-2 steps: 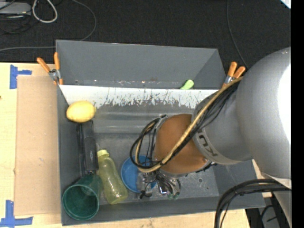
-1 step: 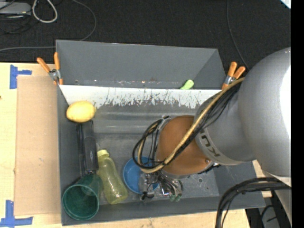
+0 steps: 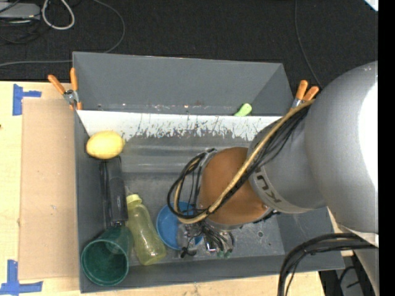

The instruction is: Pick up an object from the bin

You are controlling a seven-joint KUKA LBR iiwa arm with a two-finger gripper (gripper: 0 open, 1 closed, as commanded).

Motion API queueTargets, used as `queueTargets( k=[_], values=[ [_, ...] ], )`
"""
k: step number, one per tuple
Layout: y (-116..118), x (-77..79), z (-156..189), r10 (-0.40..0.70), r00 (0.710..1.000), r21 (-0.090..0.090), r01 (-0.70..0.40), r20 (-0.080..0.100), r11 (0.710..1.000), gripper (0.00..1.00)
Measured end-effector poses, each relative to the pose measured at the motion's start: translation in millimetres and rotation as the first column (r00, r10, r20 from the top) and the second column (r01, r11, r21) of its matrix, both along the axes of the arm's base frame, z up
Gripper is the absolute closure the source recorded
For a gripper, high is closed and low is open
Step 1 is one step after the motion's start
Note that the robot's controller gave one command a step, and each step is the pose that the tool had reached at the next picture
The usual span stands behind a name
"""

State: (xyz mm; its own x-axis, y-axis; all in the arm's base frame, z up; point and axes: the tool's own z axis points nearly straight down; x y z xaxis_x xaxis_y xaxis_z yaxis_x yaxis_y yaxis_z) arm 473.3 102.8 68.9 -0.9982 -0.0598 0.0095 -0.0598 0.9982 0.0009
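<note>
In the overhead view my gripper [image 3: 208,242] sits low by the near wall of the bin [image 3: 179,82], touching or just beside a blue round lid [image 3: 165,227] next to a yellowish bottle [image 3: 145,234], probably to take the lid, though I cannot tell whether it is spread or closed.

One camera looks down on the grey bin [image 3: 179,82] from above and slightly aside, the arm [image 3: 345,140] entering from right.

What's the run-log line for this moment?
phase: gripper low in bin | beside: blue disc | near: yellowish bottle | hold: unconfirmed
</note>
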Motion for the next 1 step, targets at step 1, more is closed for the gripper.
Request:
queueTargets(
  k=[1],
  values=[
    [-58.4,14.1,73.9,-0.064,0.998,-0.002,0.064,0.001,0.998,1.0]
  ],
)
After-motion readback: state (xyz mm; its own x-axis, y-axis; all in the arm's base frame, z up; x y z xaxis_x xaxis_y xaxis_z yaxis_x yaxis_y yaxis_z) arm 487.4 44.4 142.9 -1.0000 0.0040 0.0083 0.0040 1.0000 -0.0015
